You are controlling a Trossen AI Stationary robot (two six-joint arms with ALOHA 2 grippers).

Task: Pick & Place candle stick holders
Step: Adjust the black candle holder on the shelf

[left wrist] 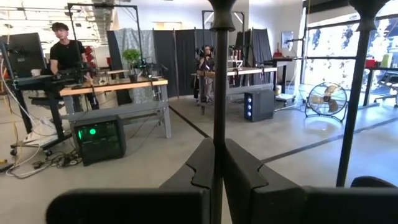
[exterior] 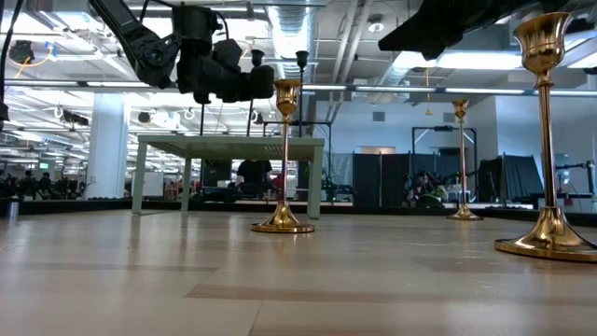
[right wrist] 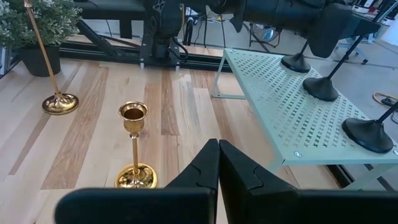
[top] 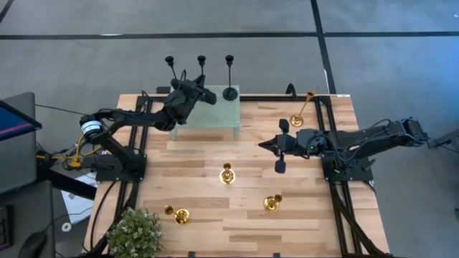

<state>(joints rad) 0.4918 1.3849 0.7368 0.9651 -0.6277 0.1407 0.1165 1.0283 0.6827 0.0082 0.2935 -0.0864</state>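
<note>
Grippers first, since that's the interesting bit. The left gripper (top: 203, 93) is up over the pale green perforated stand (top: 222, 115) at the far side of the table (top: 301, 215), and its fingers (left wrist: 245, 171) are pinched nearly together around the thin stem of the middle black holder (left wrist: 219, 106). In the left wrist view that stem runs straight up through the slit between the two fingers, so it's a narrow grip on the stem itself. I can't tell whether the base of that one is sitting on the stand or lifted off it.

The right gripper (top: 262, 145) is completely closed with nothing in it, fingertips pressed flat against each other in its own wrist view. It hangs over the middle of the table, pointing toward the stand, not touching anything.

Where the holders are:
- three black ones lined up along the stand's far edge: left black holder (top: 171, 66), the gripped one in the middle, and the right black holder (top: 230, 80) near the stand's right corner
- a gold holder (top: 227, 173) standing upright mid-table, just in front of the right gripper
- another gold one (top: 272, 203) nearer the front edge, to the right
- a third gold one (top: 178, 214) at the front left, close to the potted plant (top: 134, 233)
- a tall gold holder (top: 301, 109) at the far right, near the right arm's rail

All four gold ones are well apart from each other on the wood.
</note>
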